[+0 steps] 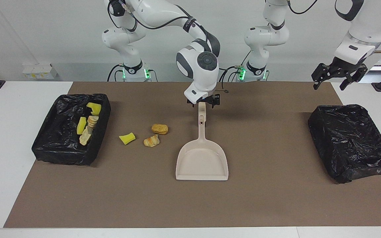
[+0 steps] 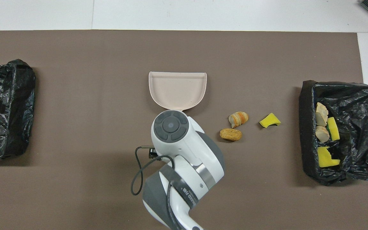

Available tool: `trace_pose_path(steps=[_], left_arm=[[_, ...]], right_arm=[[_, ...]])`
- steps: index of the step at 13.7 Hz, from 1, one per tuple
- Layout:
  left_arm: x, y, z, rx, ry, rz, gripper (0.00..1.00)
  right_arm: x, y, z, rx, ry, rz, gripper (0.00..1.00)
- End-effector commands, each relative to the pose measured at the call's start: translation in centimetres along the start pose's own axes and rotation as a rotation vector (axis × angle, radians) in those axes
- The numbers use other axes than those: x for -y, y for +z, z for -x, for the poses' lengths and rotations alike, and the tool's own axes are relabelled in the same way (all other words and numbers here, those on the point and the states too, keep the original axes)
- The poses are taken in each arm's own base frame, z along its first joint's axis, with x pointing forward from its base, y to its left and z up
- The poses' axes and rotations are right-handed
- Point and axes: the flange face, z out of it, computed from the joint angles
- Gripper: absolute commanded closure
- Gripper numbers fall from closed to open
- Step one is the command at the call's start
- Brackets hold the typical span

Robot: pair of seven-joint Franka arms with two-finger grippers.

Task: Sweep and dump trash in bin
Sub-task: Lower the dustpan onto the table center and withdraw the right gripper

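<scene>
Mat (image 1: 276, 205): being used as the work surface; everything listed is lying on it.
Bins: the lined bin (image 1: 46, 145) at the right arm's end is holding dumped scraps (image 1: 88, 125); a second black bin (image 1: 351, 142) is sitting at the left arm's end.
Dustpan (image 1: 202, 162): lying flat and empty at mid-mat.
Right gripper (image 1: 202, 101): being held over the handle tip, fingers spread wide, nothing gripped.
Left gripper (image 1: 338, 76): being kept waiting above the second bin, open and empty.
Trash on mat: sponge piece (image 1: 126, 138), croissant chunk (image 1: 151, 141), bread chunk (image 1: 159, 129), lying at ten o'clock from the pan.
Step, as judged: pan is being left released between sweeps; no brush is being shown.
Next: three scraps are needing to be gathered and tipped.
</scene>
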Motion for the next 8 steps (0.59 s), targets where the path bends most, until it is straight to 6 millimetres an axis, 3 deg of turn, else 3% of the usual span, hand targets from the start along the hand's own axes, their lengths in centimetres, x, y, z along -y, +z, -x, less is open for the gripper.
trace_pose_path(steps=[1, 5, 8], left_arm=[[0.3, -0.5, 0.3, 0.003, -0.003, 0.002, 0.0], [0.3, -0.5, 0.3, 0.003, -0.003, 0.002, 0.0], [0.3, -0.5, 0.3, 0.002, -0.003, 0.002, 0.0]], right_arm=[[-2.5, 2.9, 5.6, -0.01, 0.022, -0.003, 0.0], [-4.2, 6.1, 10.5, -0.015, 0.01, -0.021, 0.0], [-3.6, 6.3, 11.1, -0.002, 0.02, -0.055, 0.11]])
